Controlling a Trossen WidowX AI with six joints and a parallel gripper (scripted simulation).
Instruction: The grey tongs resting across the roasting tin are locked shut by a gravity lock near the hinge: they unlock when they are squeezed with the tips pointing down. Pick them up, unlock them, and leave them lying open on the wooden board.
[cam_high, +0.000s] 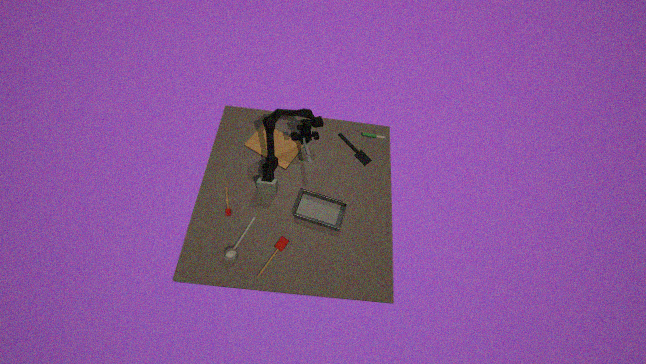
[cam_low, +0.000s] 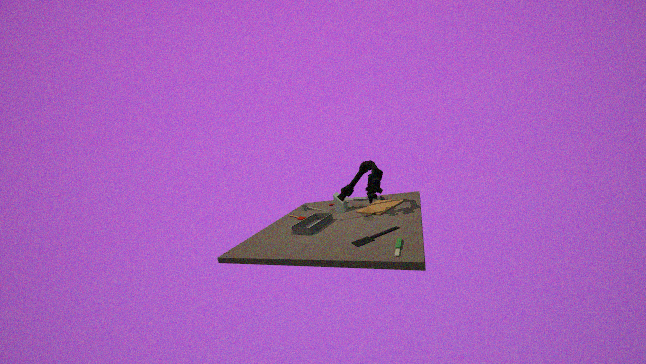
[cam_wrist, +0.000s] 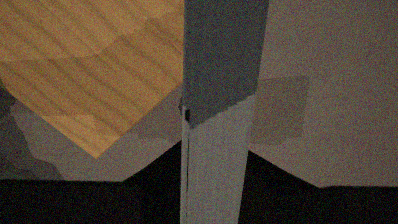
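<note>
Your pincer (cam_high: 306, 141) was clamped on the grey tongs (cam_high: 306, 151), which hung off the desk (cam_high: 320, 265), roughly level. You had them just beside the right edge of the wooden board (cam_high: 284, 150); in the wrist view the tongs (cam_wrist: 217, 125) ran up the middle with the board (cam_wrist: 90, 65) at upper left. The roasting tin (cam_high: 319, 209) sat well apart, nearer the desk's middle.

tongs (cam_wrist: 220, 90): grey, clamped between the fingers, running up the middle of the view
wooden board (cam_wrist: 90, 65): upper left, its corner just left of the tongs
bench (cam_wrist: 340, 75): brown, fills the right
</note>
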